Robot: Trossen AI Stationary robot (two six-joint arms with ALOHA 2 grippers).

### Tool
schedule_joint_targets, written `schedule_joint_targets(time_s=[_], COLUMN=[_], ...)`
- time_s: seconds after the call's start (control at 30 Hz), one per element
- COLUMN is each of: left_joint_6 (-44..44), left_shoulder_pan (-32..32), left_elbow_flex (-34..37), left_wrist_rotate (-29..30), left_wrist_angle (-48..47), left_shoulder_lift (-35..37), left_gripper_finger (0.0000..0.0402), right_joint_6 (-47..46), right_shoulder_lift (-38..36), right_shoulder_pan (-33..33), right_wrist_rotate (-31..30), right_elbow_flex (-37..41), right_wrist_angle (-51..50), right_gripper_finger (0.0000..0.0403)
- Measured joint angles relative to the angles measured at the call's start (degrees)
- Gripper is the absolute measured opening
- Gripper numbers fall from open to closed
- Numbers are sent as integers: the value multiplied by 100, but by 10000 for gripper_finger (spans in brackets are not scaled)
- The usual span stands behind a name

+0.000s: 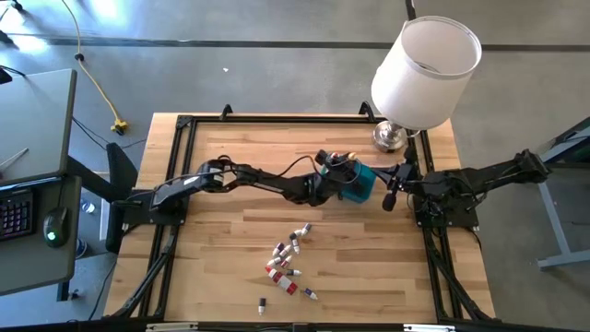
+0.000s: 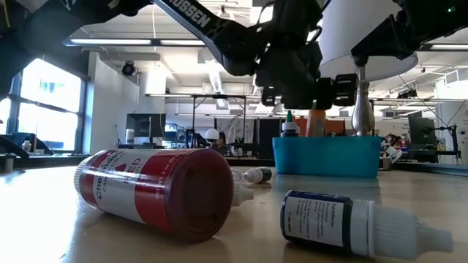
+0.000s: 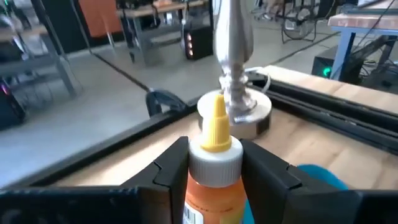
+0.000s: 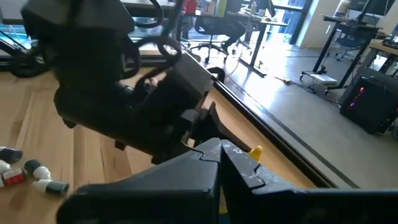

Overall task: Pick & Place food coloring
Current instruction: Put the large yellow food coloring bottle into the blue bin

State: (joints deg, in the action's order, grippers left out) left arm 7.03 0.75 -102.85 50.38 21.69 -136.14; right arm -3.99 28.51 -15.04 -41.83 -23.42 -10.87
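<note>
A teal bin (image 1: 361,182) sits near the table's far edge, holding upright dropper bottles (image 2: 290,126). Over it, the left gripper (image 3: 214,163) clamps an orange bottle with a yellow tip (image 3: 215,155). The right gripper (image 1: 391,196), fingers closed and empty, hangs just beside the bin. A lamp (image 1: 424,74) stands behind. More food coloring bottles (image 1: 286,264) lie scattered mid-table.
</note>
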Motion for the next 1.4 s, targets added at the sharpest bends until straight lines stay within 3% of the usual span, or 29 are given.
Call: schedule_joint_targets(time_s=[0.2,0.33,0.53,1.4], left_joint_6=[666,679,744,634], left_shoulder_pan=[41,126,317,297], left_elbow_flex=[0,0,0,0], left_wrist_rotate=[-183,-123,-544,-637], left_wrist_angle=[-308,-393,-450,-561], left_shoulder_lift=[1,2,7,7], left_gripper_finger=[123,124,124,134], right_joint_6=[-4,-4,-4,-7], right_shoulder_lift=[0,0,0,0], right_shoulder_pan=[-1,1,-1,-1], right_wrist_rotate=[47,139,289,536], right_elbow_flex=[0,0,0,0], right_wrist_angle=[-5,-5,-7,-90], right_gripper_finger=[0,0,0,0])
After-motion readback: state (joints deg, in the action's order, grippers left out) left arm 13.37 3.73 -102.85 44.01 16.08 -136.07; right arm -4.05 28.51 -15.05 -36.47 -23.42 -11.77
